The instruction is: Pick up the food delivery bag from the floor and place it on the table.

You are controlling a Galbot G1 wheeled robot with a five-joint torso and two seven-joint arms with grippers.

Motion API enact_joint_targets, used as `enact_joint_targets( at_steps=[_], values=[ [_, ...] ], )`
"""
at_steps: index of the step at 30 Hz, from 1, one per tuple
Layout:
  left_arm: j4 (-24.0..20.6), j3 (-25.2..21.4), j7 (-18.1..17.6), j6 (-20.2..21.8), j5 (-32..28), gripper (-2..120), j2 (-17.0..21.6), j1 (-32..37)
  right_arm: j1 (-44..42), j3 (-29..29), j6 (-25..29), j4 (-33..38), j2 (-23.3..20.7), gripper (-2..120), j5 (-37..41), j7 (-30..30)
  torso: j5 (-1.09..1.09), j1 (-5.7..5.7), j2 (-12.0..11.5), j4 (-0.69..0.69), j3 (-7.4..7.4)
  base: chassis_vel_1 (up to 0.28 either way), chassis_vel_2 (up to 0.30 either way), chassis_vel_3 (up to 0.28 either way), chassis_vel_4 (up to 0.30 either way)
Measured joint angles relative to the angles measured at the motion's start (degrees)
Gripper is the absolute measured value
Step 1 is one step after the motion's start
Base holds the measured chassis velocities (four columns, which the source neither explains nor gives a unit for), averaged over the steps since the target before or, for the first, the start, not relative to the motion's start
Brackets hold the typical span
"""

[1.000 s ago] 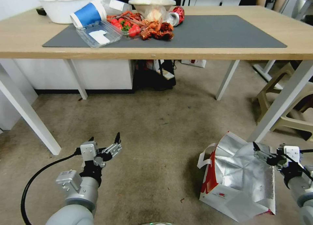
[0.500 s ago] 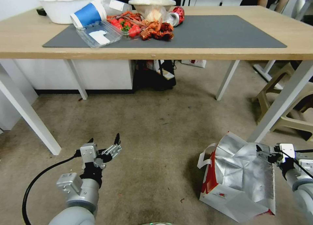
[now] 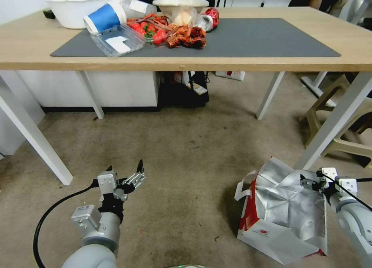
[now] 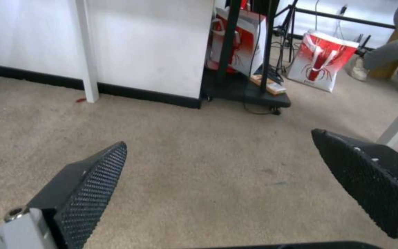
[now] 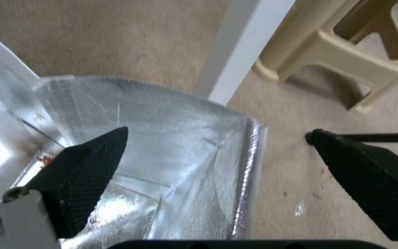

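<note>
Because the food delivery bag sits on the floor at four o'clock, beside a white leg of the table, the right gripper straddles its foil rim, spread wide, one finger inside and one outside (apparently lining up a pinch). The bag's mouth gapes; its contents can't be made out. The left gripper hovers wide open at seven o'clock.

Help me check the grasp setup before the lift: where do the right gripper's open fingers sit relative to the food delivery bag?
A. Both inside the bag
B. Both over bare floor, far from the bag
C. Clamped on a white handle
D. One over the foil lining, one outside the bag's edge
D: in the right wrist view the right gripper is open, straddling the foil edge of the food delivery bag, with one finger over the lining and the other over the floor.
</note>
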Motion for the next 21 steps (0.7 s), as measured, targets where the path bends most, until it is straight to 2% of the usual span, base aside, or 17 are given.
enact_joint_targets(
  at_steps=[10, 18, 19, 20, 21],
  values=[
    [0.1, -0.6, -0.4, -0.2, -0.2, 100, 0.5, -0.2, 1.3, -0.9, -5.4, -0.3, -0.1, 100, 0.4, -0.5, 0.00, 0.00, 0.0, 0.00, 0.00, 0.000, 0.000, 0.000, 0.000],
    [0.1, -0.4, -0.4, -0.8, 0.4, 100, 0.3, 0.3, 2.3, -1.6, -6.8, -2.1, -0.2, 80, 1.1, -0.3, 0.00, 0.00, 0.0, 0.01, 0.00, 0.000, 0.000, 0.000, 0.000],
    [0.2, -0.3, -0.3, -1.2, 0.7, 100, 0.2, 0.4, 2.5, -1.8, -6.7, -2.9, 0.0, 70, 1.1, -0.3, 0.00, 0.00, 0.0, 0.00, 0.00, 0.000, 0.000, 0.000, 0.000],
    [0.2, -0.3, -0.2, -1.3, 0.8, 100, 0.2, 0.5, 2.7, -2.0, -6.4, -3.4, 0.1, 65, 1.1, -0.4, 0.00, 0.00, 0.0, 0.00, 0.00, 0.000, 0.000, 0.000, 0.000],
    [0.2, -0.3, -0.2, -1.3, 0.8, 100, 0.2, 0.5, 2.7, -2.0, -6.4, -3.4, 0.1, 65, 1.1, -0.4, 0.00, 0.00, 0.0, 0.00, 0.00, 0.000, 0.000, 0.000, 0.000]
  ],
)
